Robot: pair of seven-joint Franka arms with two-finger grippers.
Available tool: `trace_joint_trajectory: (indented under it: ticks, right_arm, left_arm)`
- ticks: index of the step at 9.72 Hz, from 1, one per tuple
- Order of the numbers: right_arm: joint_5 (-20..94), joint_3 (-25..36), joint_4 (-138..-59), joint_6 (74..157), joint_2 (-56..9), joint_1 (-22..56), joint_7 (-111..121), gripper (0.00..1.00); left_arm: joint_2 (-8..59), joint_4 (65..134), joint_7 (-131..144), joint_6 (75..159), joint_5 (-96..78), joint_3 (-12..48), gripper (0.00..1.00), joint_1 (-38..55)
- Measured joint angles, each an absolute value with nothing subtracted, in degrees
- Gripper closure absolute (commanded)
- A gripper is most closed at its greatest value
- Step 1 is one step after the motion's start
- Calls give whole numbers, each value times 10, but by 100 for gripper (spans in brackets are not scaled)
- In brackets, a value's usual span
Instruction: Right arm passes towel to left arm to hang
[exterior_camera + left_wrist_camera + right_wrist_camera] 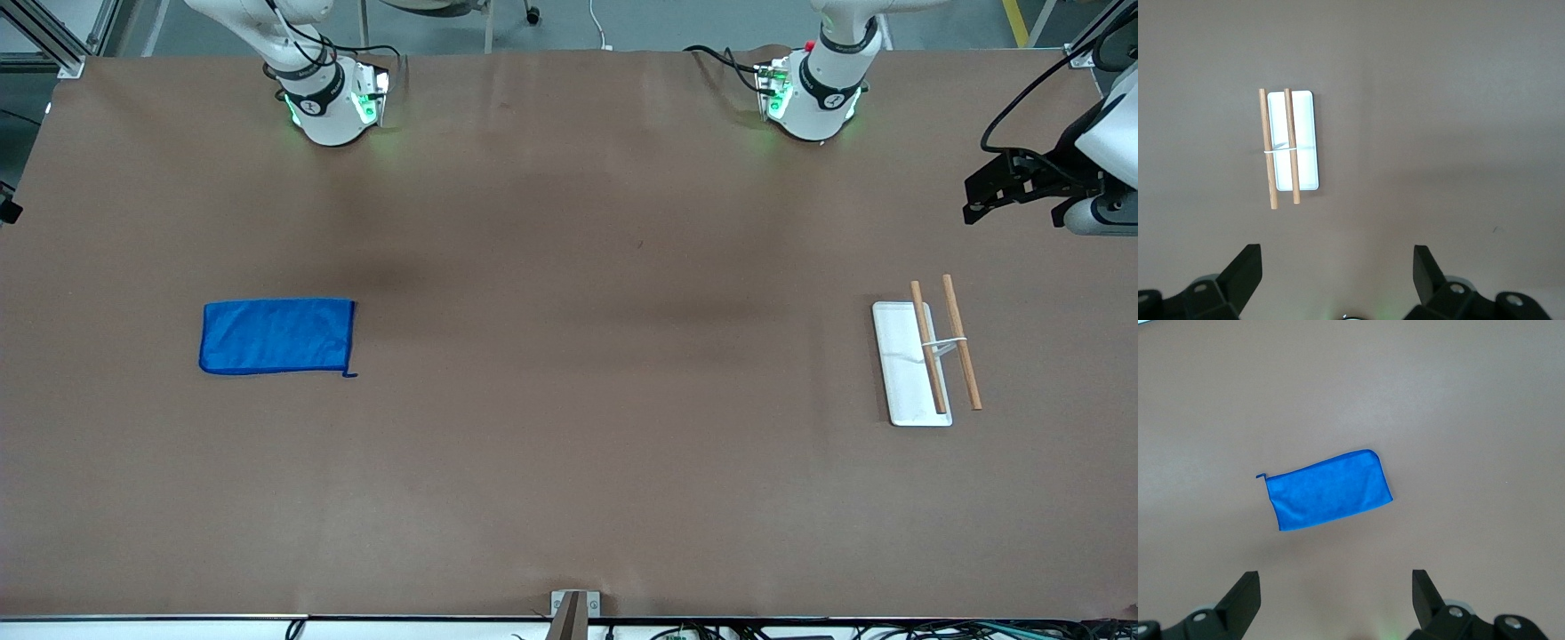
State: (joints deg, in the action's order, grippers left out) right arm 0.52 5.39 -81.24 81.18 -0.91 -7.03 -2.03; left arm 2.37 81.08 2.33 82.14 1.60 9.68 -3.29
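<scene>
Desk (569,462): covered in brown paper.
Towel (277,336): laid flat toward the right arm's end, nothing lying on or beside it.
Rack (925,360): white base with two wooden rods, toward the left arm's end.
Left gripper (1337,273): held high over the desk near the rack, jaws spread, nothing gripped.
Right gripper (1336,595): held over the towel, jaws spread, nothing gripped.

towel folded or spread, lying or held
Lying flat on the table, untouched: the towel forms a neat rectangle. Whether it is doubled over, cannot tell.
</scene>
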Motion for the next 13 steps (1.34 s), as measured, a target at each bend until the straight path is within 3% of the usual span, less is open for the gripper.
trace_joint_trajectory:
  ticks: [8, 10, 13]
  right_arm:
    - [6, 49, -836, 821, -28, -61, -18, 0]
    - [7, 47, -902, 906, -59, -46, -18, 0]
    - [7, 45, -1081, 1125, -88, -25, -14, 0]
  left_arm:
    - [15, 810, 23, 819, 16, 95, 0, -35]
    - [17, 811, 23, 819, 16, 95, 0, -35]
    - [17, 811, 23, 819, 16, 94, 0, -36]
